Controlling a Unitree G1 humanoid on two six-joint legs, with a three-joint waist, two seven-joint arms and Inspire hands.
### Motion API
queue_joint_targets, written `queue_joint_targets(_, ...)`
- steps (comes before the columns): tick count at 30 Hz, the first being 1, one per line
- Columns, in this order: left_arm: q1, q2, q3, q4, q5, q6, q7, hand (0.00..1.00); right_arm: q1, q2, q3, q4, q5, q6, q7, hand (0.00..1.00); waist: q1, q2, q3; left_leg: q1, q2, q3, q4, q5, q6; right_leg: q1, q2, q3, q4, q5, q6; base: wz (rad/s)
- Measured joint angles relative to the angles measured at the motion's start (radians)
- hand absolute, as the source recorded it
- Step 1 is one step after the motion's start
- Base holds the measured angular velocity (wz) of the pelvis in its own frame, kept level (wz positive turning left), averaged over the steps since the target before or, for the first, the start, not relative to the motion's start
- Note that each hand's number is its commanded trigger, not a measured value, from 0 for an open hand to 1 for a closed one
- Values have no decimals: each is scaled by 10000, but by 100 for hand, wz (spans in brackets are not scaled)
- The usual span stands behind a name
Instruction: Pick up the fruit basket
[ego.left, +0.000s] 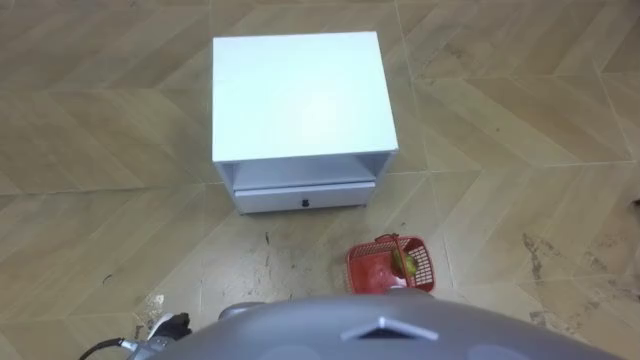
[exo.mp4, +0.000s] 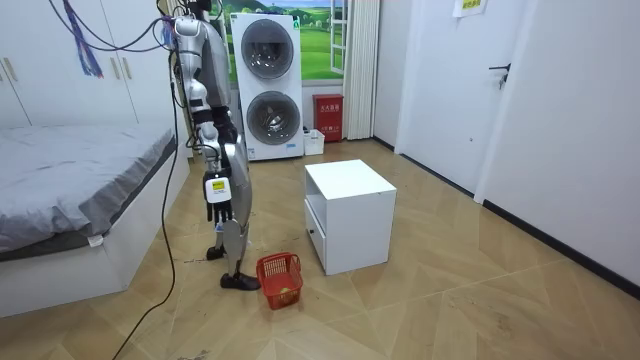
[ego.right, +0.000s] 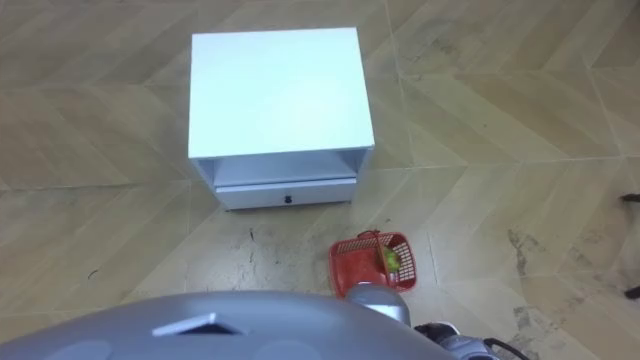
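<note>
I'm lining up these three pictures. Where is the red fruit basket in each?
Left eye view: the red fruit basket sits on the floor, lower centre-right, nearer the robot than the white cabinet.
Right eye view: lower centre, below the cabinet's right corner.
Room view: lower centre-left, by the robot's feet, left of the cabinet.
Shared landmark: the white cabinet.

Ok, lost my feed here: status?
Right hand hangs at side, off basket. Basket on floor before cabinet, fruit inside. Nothing over it.
</note>
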Motion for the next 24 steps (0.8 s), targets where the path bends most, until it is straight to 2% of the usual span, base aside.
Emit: queue_joint_targets(24, 105, -1, 369, 87, 2, -33, 427, 0, -24, 0, -109, -45, -60, -13, -164, 0, 19, -79, 20, -8, 12, -34, -8, 0, -2, 5, 7, -12, -17, -7, -10, 0)
